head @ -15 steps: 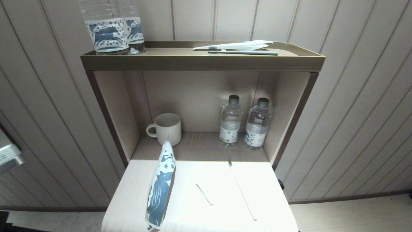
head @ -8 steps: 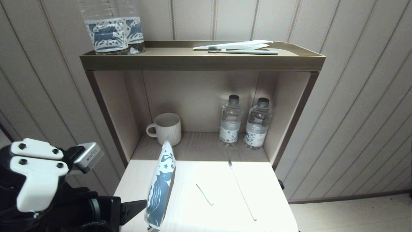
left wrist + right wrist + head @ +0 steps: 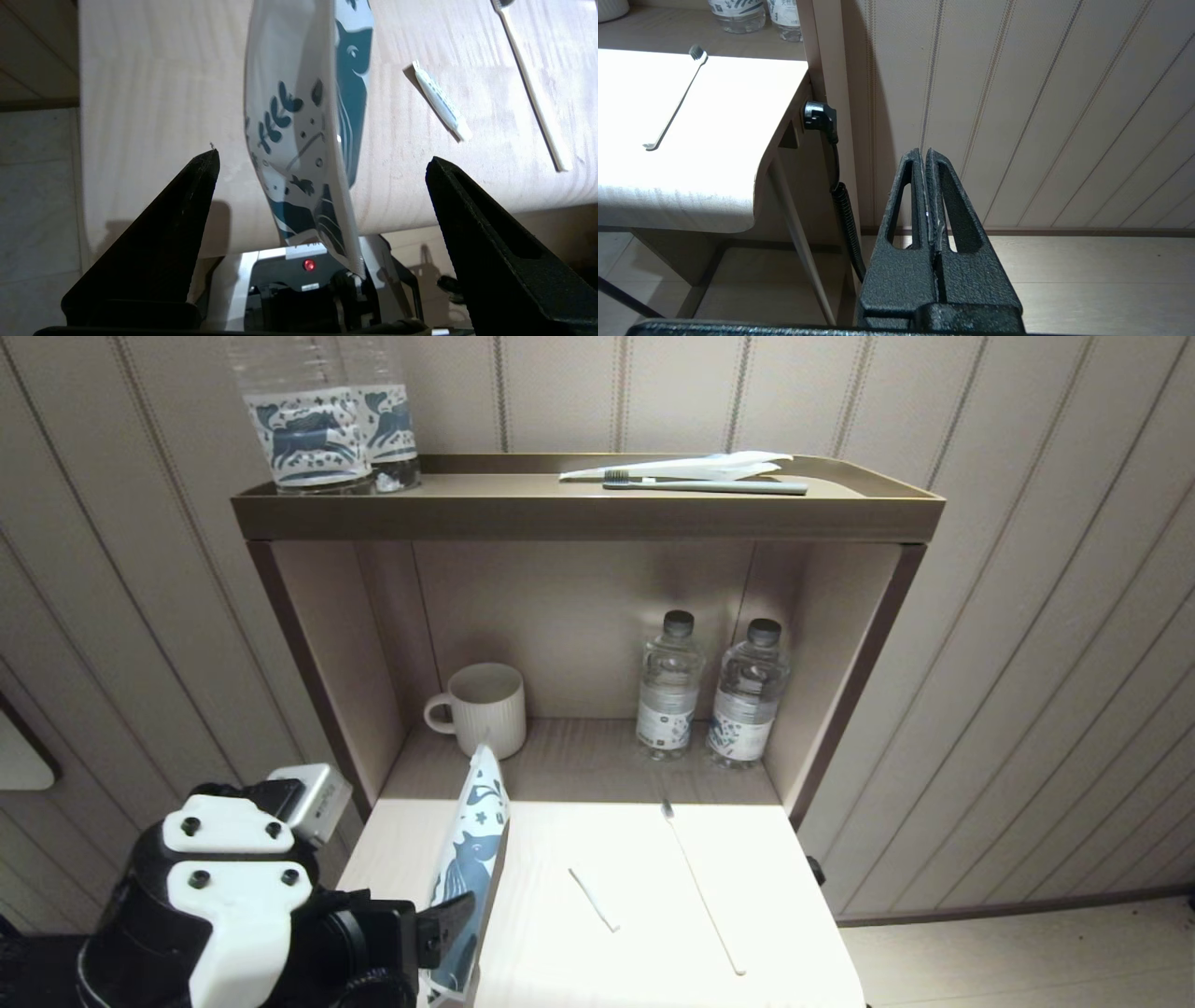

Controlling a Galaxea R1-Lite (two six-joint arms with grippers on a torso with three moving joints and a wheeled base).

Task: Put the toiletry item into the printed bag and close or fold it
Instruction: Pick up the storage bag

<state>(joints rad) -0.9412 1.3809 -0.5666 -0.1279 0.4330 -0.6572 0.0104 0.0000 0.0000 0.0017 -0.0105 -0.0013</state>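
The printed bag (image 3: 470, 877) stands on edge at about eight o'clock on the pale bench (image 3: 635, 859), its narrow end pointing toward the mug (image 3: 484, 707) on the shelf behind. The left tool (image 3: 322, 163) sits at the bench's seven o'clock corner with its jaws spread wide on either side of the bag, touching nothing. A small white tube (image 3: 594, 899) and a toothbrush (image 3: 702, 889) lie toward three o'clock of the bag. The right tool (image 3: 926, 156) hangs pressed shut beside the bench, off its four o'clock edge.
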